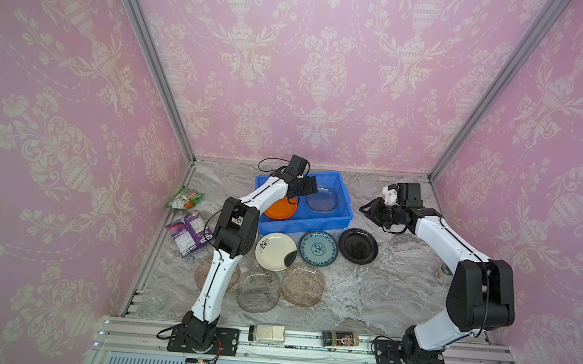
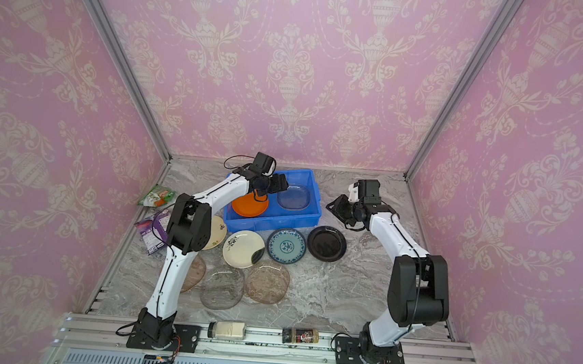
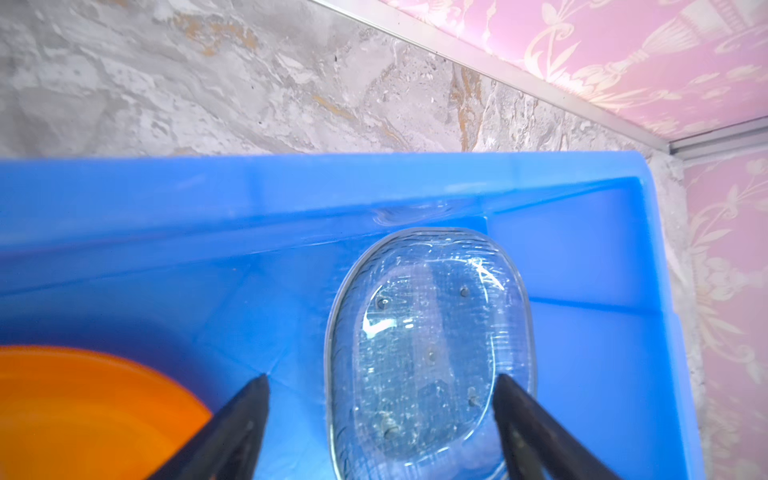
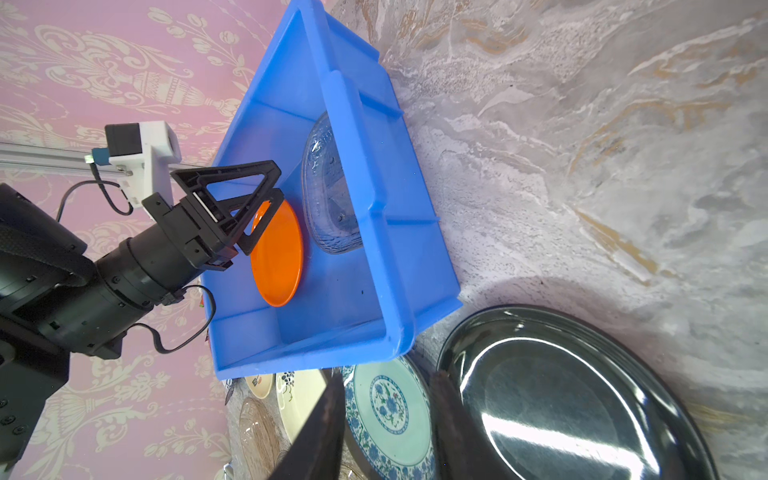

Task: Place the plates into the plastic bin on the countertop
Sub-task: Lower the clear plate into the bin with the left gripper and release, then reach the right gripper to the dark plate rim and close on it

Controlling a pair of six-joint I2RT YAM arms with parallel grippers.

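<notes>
- Three walls (image 1: 327, 68), papered pink with cream urns and flowers, close in a grey-white marbled worktop (image 1: 380, 296) with brownish veins. Aluminium posts (image 1: 150, 61) run up the corners, and a ribbed rail (image 1: 305, 347) crosses the front.
- The blue bin (image 1: 308, 225) sits on the worktop near the back wall. Its long axis runs left to right, with the right end turned slightly farther back.
- Lying flat inside it are an orange plate (image 1: 279, 210) in the left half and a clear glass plate (image 1: 322, 199) in the right half, apart from each other.
- The left gripper (image 3: 380, 378) hangs over the bin between those two, jaws wide apart and empty.
- The right gripper (image 4: 386, 378) hovers just off the bin's right end, pointing left, jaws partly apart and holding nothing.
- In front of the bin stand a cream plate (image 1: 275, 251) with a dark sprig, a teal plate (image 1: 318, 248) and a black plate (image 1: 358, 246) in a row. A second cream plate (image 2: 216, 232) is half hidden by the left arm.
- Nearer the rail lie a pinkish glass plate (image 2: 195, 273), a grey glass plate (image 1: 258, 290) and a brown glass plate (image 1: 303, 285), edge to edge.
- A green packet (image 1: 185, 197) and a purple packet (image 1: 190, 231) lie at the left edge, and two jars (image 1: 267, 333) lie on the rail. Their print is too small to read.
</notes>
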